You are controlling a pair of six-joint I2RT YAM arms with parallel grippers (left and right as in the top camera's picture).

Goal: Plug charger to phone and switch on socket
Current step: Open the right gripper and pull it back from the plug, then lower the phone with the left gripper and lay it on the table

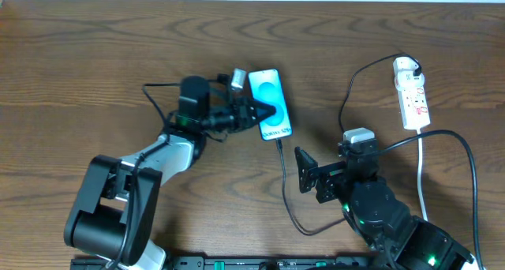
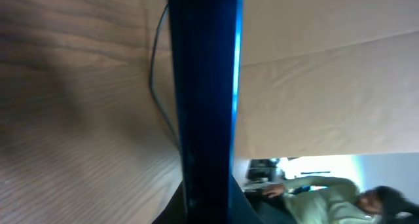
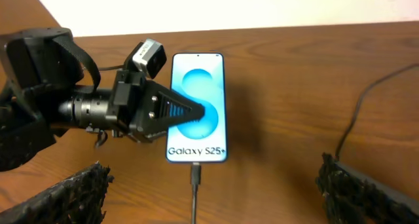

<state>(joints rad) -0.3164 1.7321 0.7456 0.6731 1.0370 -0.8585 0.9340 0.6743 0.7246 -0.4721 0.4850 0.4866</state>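
Overhead: left tool (image 1: 263, 112) clamps phone (image 1: 267, 88) at centre-top; right tool (image 1: 308, 175) spread, empty, lower centre; socket (image 1: 412, 92) upper right. Left wrist: phone edge fills centre. Right wrist: charger (image 3: 195, 178) tip at port, seating unclear; cable drag could tug it loose.

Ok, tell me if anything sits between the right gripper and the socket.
Only the charger cable: its black loop crosses the stretch between the open right gripper and the socket, up to the strip's far end. Nothing else visible stands in that path.
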